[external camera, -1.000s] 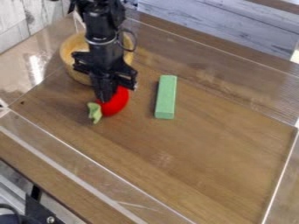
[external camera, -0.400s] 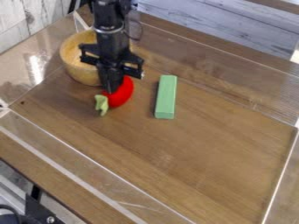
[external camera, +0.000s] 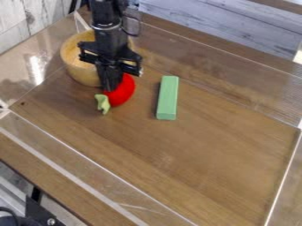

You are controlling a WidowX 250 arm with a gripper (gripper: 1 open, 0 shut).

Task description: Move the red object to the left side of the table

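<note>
The red object (external camera: 120, 89), a small round toy fruit with a light green leafy end pointing down-left, is in the middle-left part of the table (external camera: 200, 150). My gripper (external camera: 113, 78) comes down on it from above, and its black fingers are shut on the fruit's top. Whether the fruit touches the tabletop I cannot tell.
A wooden bowl (external camera: 78, 58) stands just behind and left of the gripper, close to the arm. A green rectangular block (external camera: 168, 97) lies to the right of the fruit. A clear plastic rim (external camera: 71, 177) runs along the table's edges.
The gripper has carried the red fruit a little way back and to the right, closer to the bowl. In the last half second it has hardly moved.
</note>
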